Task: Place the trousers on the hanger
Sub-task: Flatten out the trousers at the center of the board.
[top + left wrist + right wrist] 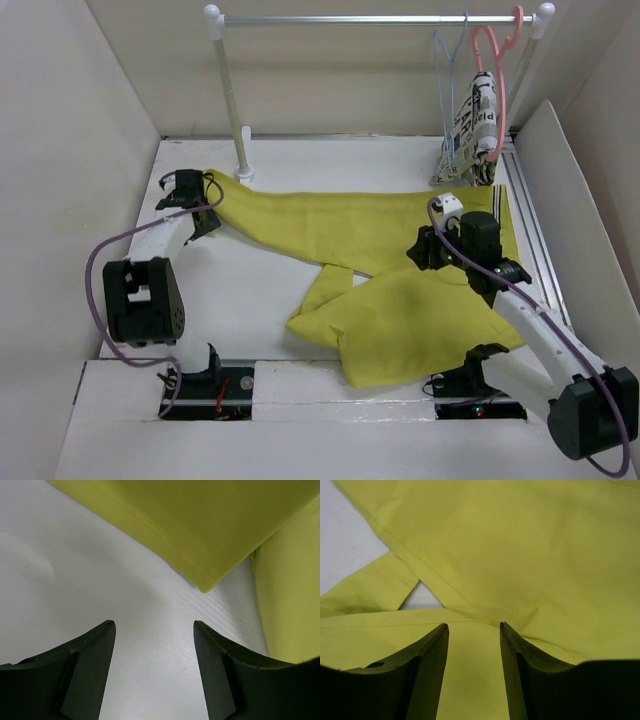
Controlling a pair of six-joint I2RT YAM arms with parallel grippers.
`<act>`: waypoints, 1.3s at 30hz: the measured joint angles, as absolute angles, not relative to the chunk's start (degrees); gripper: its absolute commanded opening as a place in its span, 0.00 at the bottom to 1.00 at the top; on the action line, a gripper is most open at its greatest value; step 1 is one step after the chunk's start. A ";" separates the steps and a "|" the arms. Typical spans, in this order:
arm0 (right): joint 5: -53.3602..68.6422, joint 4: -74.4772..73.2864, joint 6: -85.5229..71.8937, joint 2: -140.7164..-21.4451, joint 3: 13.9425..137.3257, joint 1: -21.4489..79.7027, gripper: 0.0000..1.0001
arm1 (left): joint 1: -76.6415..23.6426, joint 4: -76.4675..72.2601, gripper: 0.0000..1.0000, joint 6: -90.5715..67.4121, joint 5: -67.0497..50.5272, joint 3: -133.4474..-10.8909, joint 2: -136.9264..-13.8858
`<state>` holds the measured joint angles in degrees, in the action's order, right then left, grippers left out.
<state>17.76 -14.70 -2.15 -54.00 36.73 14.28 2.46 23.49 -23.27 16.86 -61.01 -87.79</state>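
Trousers (400, 270): flat on table (250, 290)
Hanger (441, 75): on rail (350, 19)
Left gripper (154, 630): jaws apart, beside leg hem
Right gripper (474, 626): jaws apart, over trousers

The left arm (168, 235) and right arm (530, 320) look pretty much identical: white links, chunky black joint housings, a purple cable (92, 275) looping off each. The left gripper (154, 625) has matte black, curved fingers (85, 670). There's a small white box (450, 203) by the right wrist.

Trousers (400, 235) mustard-yellow; hanger (441, 75) pale blue.
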 measured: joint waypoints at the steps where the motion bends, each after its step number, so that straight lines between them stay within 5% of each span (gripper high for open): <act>1: 17.91 -14.55 -1.37 -54.96 37.58 15.38 0.52 | 2.09 23.00 0.60 -22.85 16.80 -61.71 -90.00; 10: 18.46 -13.96 0.25 -60.05 38.52 24.77 0.53 | -7.27 21.41 0.53 -20.45 23.97 -66.78 -101.16; 21: 17.82 -13.32 0.40 -59.57 38.52 26.30 0.54 | -6.90 21.58 0.47 -20.45 35.79 -71.33 -109.65; 23: 17.93 -13.30 0.60 -59.18 38.52 26.30 0.54 | -6.92 21.41 0.41 -20.38 36.49 -72.07 -110.89; 28: 18.46 -13.45 0.91 -58.59 38.52 26.68 0.54 | -6.94 20.95 0.00 -19.57 38.50 -74.04 -111.59; 39: 18.20 -17.67 2.94 -56.21 38.41 28.23 0.54 | -10.11 31.24 0.00 -22.85 39.13 -75.55 -100.79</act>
